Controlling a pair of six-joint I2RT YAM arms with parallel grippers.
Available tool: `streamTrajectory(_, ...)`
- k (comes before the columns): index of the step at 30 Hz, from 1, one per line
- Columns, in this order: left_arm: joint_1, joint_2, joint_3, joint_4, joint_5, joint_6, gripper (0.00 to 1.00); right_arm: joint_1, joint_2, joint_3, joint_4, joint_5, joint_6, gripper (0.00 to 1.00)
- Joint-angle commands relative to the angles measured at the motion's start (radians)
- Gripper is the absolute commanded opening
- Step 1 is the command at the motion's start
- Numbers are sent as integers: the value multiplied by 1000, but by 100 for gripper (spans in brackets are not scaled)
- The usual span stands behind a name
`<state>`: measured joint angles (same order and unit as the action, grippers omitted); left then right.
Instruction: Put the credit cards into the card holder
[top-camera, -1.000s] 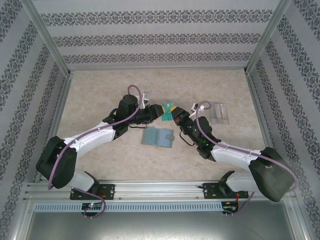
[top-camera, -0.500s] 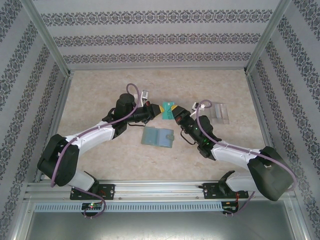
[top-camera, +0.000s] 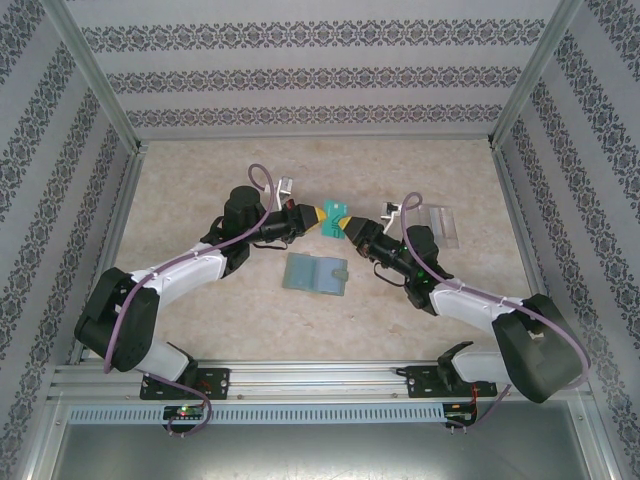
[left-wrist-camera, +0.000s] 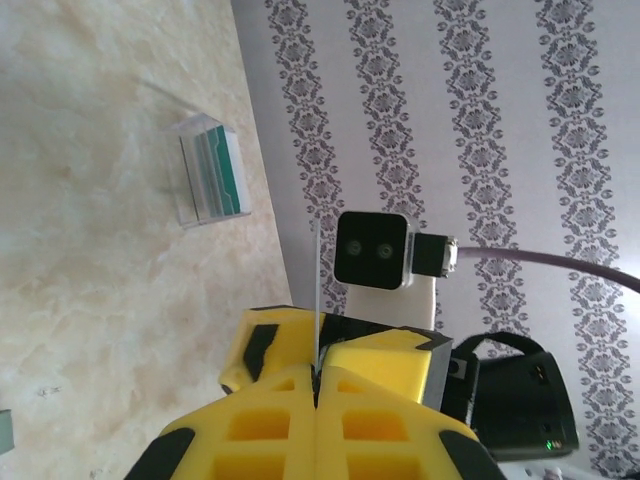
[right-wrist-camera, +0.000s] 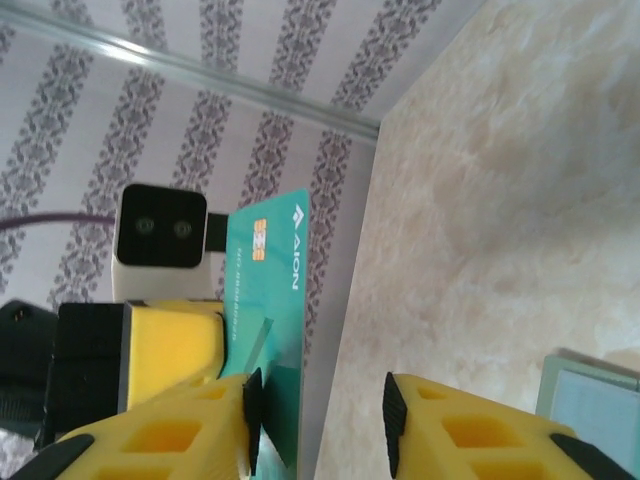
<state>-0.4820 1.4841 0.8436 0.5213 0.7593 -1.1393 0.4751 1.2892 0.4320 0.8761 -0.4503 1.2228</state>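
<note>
- Shut tight on the card (right-wrist-camera: 265, 290): the left gripper (top-camera: 318, 214), with the thin card pinched flat between its fingers.
- Jaws apart on the right gripper (right-wrist-camera: 320, 405), with the card's end between them, up against one finger.
- Open on the table (top-camera: 200, 180), just below both grippers and not touching them: the holder (top-camera: 315, 273).
- Could tug the card crooked if the right gripper pulls away sideways and that finger rubs it.
- Could drop the card, since only one gripper grips it, and by a small part. A bump would send it down beside the holder.
- Could bang the two grippers together, being so close.
- Could miss the holder's pocket if the card comes down tilted, or push the light holder away.
</note>
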Motion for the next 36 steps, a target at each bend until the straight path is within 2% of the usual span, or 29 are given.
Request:
streamTrajectory(1,10,2,7,6,66,34,0,-35,5,-9,60,-154,-77,41)
streamTrajectory(5,12,-19,17,-99,111,111,0,-82,-17,-29,59,-209,-80,38)
streamTrajectory(8,16,-54,13,-212,94,186,0,-90,-27,-20,42,-255,-83,33)
streamTrajectory(12,32,-67,5,-222,95,192,0,-81,-3,-9,81,-287,-35,23)
streamTrajectory(20,43,-39,26,-198,137,188,0,-54,40,14,74,-313,-28,24)
streamTrajectory(23,43,-34,38,-215,142,198,0,-53,48,8,57,-302,-42,33)
streamTrajectory(25,43,-34,41,-215,149,191,0,-51,56,7,68,-296,-36,34)
streamTrajectory(34,42,-10,55,-292,177,238,0,-44,59,57,56,-352,-46,9)
streamTrajectory(35,44,-8,60,-327,159,263,4,-44,65,65,42,-366,-53,6)
streamTrajectory(36,45,-3,66,-371,137,292,21,-44,74,69,24,-375,-59,6)
